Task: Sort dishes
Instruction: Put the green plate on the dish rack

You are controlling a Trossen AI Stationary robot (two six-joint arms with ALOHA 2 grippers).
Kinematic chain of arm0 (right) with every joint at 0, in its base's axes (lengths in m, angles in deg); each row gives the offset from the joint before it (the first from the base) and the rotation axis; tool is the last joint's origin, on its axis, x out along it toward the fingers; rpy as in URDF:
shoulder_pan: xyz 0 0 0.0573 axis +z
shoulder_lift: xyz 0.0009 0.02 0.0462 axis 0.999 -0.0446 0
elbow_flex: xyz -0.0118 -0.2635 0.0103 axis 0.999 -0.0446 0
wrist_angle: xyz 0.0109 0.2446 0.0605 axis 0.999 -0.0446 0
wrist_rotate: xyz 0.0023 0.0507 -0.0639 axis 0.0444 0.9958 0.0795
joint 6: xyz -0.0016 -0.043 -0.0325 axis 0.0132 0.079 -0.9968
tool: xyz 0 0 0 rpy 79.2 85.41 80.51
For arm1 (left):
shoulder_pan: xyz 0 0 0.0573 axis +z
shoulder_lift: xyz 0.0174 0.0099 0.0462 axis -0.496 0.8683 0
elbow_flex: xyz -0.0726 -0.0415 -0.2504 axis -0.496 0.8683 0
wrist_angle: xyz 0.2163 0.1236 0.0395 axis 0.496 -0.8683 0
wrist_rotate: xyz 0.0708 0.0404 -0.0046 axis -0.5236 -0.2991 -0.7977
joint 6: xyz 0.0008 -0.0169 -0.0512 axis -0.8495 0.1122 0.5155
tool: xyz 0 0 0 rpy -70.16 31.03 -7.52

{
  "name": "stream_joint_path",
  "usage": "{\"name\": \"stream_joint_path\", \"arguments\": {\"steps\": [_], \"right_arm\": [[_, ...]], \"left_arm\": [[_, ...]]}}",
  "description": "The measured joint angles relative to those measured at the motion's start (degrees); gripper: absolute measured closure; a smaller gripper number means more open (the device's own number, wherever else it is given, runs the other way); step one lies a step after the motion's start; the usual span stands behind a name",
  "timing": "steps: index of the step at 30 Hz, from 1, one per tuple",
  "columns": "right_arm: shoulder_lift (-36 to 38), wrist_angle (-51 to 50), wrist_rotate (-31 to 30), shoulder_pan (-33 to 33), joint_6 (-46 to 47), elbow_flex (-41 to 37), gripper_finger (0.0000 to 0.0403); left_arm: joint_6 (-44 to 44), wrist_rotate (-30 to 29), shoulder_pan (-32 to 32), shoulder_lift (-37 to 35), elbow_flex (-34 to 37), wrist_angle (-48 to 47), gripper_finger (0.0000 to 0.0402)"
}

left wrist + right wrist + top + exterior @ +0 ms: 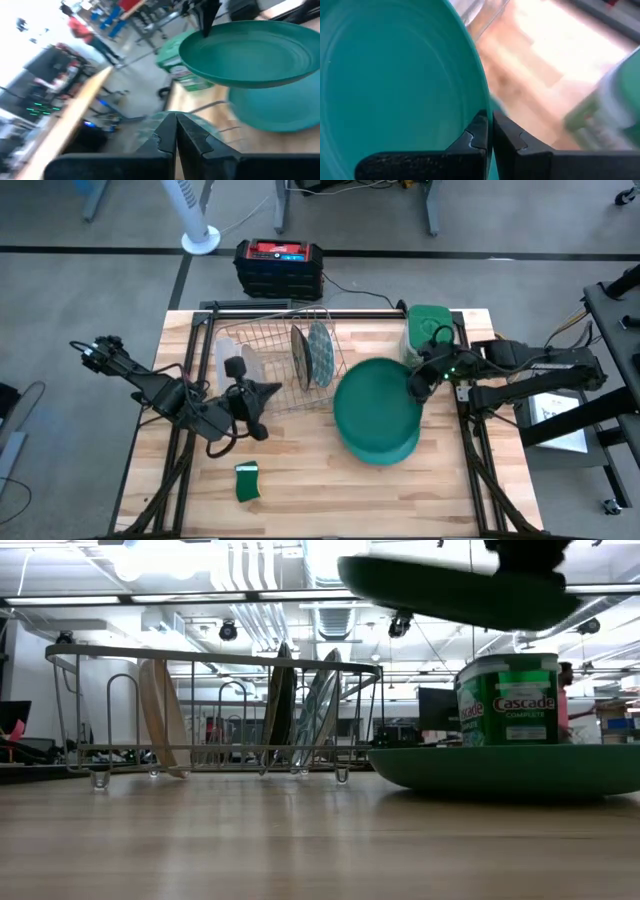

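I have the right pincer [416,383] clamped on the rim of a teal plate [372,405], which it holds in the air above a second green plate [385,448] lying flat on the worktop [320,490] toward the right edge; the low view shows clear space between the lifted one and the one beneath. The rack [275,365] stands near the far edge, left of centre, and already carries three upright dishes as I read it: a whitish plate [160,715] at one end, then a dark plate [281,710] and a patterned glassy plate [320,710] side by side toward the right end. The left pincer [262,410] is moving beside the rack, toward the near side, fingers pressed together on nothing.

So I judge the sorting past halfway: three racked, one in hand, one left on the wood. The slots between the whitish plate and the dark pair look free. A canister [428,328] sits at the far right corner and a sponge [247,480] near the front edge; neither is mine to move.
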Motion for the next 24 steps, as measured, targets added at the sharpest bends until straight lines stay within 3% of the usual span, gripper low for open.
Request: {"name": "stream_joint_path", "arguments": {"steps": [5,9,16,20,24], "right_arm": [[-3.7,0.4,-12.9,1.7,-2.4,6.6,0.0401],[-8.8,0.5,-25.0,3.0,-2.7,12.5,0.0401],[-21.5,0.7,-30.9,3.6,-2.9,23.3,0.0401],[-29.3,0.4,-36.2,4.4,-3.2,30.5,0.0401],[-36.1,0.1,-37.8,5.1,-3.0,38.1,0.0401]], "left_arm": [[-7.6,-7.0,0.0,-0.7,-0.3,-0.2,0.0401],[-12.4,-18.8,0.1,-2.7,-0.3,-0.1,0.0401],[-17.9,-29.8,1.3,-7.6,-0.3,0.1,0.0401],[-18.4,-29.6,3.2,-10.9,-0.3,0.4,0.0401],[-20.3,-29.6,6.1,-14.0,-0.3,1.8,0.0401]]}}
